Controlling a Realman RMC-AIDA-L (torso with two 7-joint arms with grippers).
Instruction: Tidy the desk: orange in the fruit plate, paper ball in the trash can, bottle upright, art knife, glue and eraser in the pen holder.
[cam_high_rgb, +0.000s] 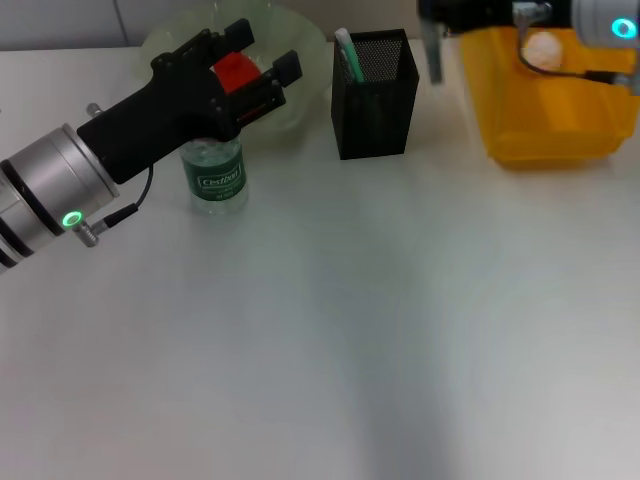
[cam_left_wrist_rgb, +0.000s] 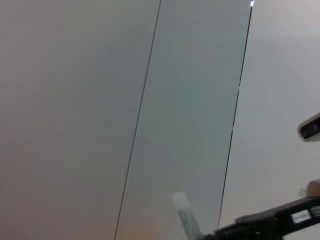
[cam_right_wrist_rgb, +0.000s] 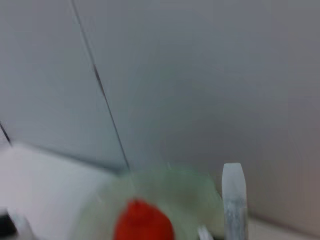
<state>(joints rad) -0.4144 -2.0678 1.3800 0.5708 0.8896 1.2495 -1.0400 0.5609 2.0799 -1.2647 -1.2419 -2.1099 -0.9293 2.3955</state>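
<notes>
The left gripper hangs with its jaws wide apart and nothing between them. The orange lies just beneath and between the open fingers, inside the fruit plate. The bottle stands upright on the bench, just under the gripper's wrist.

The right gripper is above the trash can; its fingers run off the edge of the head view, so whether they are spread or closed I cannot tell. A pale round thing that may be the paper ball sits inside the can, just beside this gripper. The pen holder stands between the two grippers, with a green-and-white stick poking out of it.

Judging by this, the orange and bottle steps look done, and the paper ball step looks done too. The eraser is not visible anywhere. Next, if the right gripper is holding something for the pen holder, it needs to put it in there.
</notes>
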